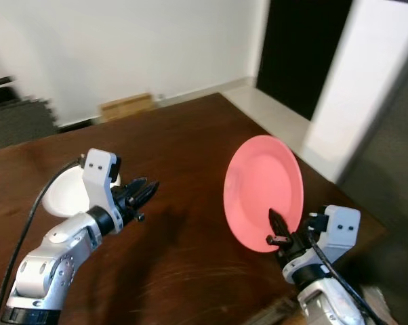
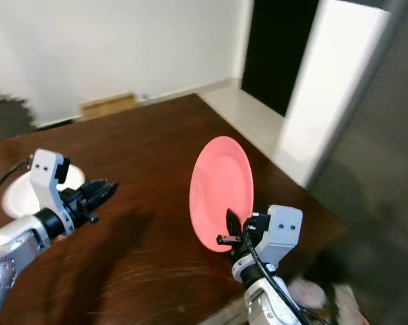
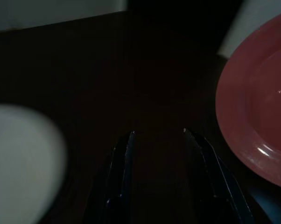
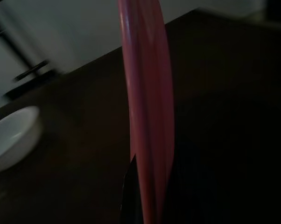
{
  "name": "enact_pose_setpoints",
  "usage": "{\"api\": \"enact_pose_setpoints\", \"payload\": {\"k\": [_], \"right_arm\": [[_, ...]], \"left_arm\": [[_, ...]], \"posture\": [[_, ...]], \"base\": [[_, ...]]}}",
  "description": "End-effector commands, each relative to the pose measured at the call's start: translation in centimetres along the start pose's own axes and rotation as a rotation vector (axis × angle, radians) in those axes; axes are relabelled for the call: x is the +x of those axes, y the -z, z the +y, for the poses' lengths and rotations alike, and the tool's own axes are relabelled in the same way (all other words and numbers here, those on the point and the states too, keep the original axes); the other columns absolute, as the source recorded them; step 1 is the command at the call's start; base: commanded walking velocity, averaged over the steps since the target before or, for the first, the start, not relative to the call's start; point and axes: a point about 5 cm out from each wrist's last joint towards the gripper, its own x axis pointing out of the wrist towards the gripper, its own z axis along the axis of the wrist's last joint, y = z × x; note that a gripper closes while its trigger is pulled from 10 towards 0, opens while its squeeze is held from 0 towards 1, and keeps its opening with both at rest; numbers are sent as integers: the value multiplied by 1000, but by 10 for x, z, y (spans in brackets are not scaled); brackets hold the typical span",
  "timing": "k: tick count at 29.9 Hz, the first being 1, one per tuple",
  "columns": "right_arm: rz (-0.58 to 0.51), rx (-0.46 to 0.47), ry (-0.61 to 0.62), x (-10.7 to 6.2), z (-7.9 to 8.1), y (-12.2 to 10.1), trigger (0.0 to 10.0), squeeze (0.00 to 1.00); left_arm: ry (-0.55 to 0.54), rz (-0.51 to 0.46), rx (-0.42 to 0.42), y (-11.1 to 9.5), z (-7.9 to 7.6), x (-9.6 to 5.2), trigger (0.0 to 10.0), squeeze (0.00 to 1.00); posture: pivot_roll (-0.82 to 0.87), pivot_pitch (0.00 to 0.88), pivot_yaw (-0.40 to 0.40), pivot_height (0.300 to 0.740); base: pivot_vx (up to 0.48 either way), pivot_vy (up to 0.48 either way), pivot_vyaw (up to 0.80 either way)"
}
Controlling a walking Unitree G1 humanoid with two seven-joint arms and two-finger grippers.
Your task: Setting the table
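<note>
A pink plate [image 1: 261, 189] stands almost on edge above the right part of the dark wooden table [image 1: 190, 149]. My right gripper [image 1: 280, 230] is shut on the plate's lower rim, and the right wrist view has the plate [image 4: 147, 112] edge-on between the fingers. My left gripper [image 1: 144, 193] hovers over the table's left-middle, open with nothing between its fingers [image 3: 124, 158]. A white bowl [image 1: 63, 193] sits on the table just behind the left wrist, also visible as the bowl [image 4: 12, 137] in the right wrist view.
The table's right edge [image 1: 326, 179] drops to a pale floor and a dark doorway [image 1: 299, 47]. A cardboard box [image 1: 126, 106] lies on the floor against the white wall beyond the table. Something dark stands at the far left [image 1: 14, 115].
</note>
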Motion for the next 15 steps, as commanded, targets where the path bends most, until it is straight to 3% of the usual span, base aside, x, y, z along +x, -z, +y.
{"api": "enact_pose_setpoints", "payload": {"k": [1, 8, 15], "right_arm": [[7, 7, -4, -3, 2, 2, 10000, 0], [8, 10, -3, -2, 3, 3, 10000, 0], [12, 12, -3, -2, 3, 4, 10000, 0]], "left_arm": [[-20, 25, 2, 6, 4, -4, 10000, 0], [-33, 33, 8, 6, 6, -4, 10000, 0], [-46, 47, 3, 8, 8, -3, 10000, 0]], "posture": [[35, 101, 39, 740], [39, 99, 39, 740], [41, 100, 39, 740]], "base": [[0, 0, 0], [0, 0, 0], [0, 451, 0]]}}
